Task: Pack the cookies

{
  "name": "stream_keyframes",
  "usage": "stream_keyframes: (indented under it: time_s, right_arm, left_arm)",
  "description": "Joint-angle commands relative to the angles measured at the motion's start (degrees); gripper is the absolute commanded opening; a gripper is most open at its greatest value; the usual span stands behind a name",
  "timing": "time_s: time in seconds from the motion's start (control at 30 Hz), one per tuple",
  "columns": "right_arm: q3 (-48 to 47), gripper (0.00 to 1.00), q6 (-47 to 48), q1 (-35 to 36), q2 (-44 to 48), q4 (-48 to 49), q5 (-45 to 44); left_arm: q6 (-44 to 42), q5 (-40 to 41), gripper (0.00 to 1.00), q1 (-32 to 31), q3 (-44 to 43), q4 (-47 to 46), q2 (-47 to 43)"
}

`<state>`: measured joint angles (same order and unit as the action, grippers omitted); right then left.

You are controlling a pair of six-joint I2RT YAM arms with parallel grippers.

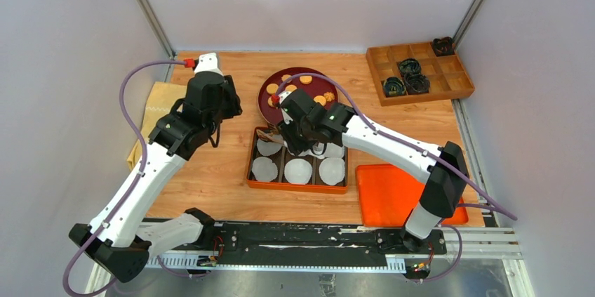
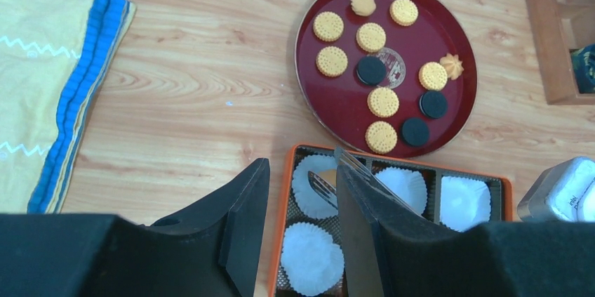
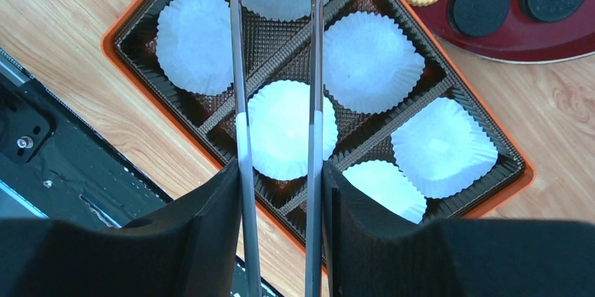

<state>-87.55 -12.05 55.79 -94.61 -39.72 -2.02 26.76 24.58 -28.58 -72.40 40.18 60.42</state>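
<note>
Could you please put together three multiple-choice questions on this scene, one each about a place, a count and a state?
1. Where on the table does the yellow cloth lie? A) left edge B) middle C) right edge
2. How many black cookies are on the red plate? A) one B) three C) six
3. What is the right gripper doing? A) standing open, empty B) shut on a cookie C) shut on metal tongs
Answers: 1 A, the overhead view shows it there; 2 B, the left wrist view shows three; 3 C, both tong blades run between its fingers.
</note>
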Motion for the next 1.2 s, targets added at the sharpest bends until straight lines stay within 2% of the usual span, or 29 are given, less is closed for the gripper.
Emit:
stream_keyframes:
  time_s: [0.0, 0.17, 0.4, 0.53, 0.77, 0.87, 1.03, 1.1, 1.17]
  right_arm:
    - [1.82, 0.00, -1.83, 1.07, 1.45, -1.23, -1.93]
    - [2.58, 0.00, -2.23, 1.25, 0.02, -1.29, -1.13]
    - [1.20, 0.23, -2.37, 1.38, -1.47, -1.49, -1.62]
    - [0.05, 0.26, -2.17, 1.33, -2.65, -1.45, -1.71]
    - [-2.52, 0.32, -2.15, 1.36, -4.87, -1.47, -1.60]
    - [-3.43, 0.42, -2.12, 1.38, -4.79, -1.49, -1.58]
    - [-4.17, 0.43, -1.71, 1.39, -4.36, -1.69, -1.94]
    - [-4.31, 0.49, -1.59, 1.34, -4.19, -1.87, -2.77]
    - [-4.45, 0.49, -1.26, 1.34, -4.40, -1.91, -2.90]
  left_arm:
    - [0.67, -1.18, 0.46, 0.45, 1.56, -0.21, -1.22]
    - [0.75, -2.05, 0.46, 0.45, 2.72, -1.08, -1.14]
    - [0.12, -2.91, 0.50, 0.45, 3.03, -1.54, -0.87]
    - [-0.26, -3.48, 0.55, 0.50, 3.63, -2.52, -1.34]
    - [-1.04, -4.28, 0.56, 0.45, 4.33, -3.38, -1.88]
    - [-1.62, -5.69, 0.62, 0.45, 4.46, -3.93, -2.04]
    - [-2.12, -8.94, 0.72, 0.50, 5.04, -5.46, -2.48]
    - [-2.14, -10.07, 0.77, 0.45, 5.26, -5.99, -2.58]
    - [-2.24, -10.90, 0.79, 0.45, 5.42, -6.24, -2.43]
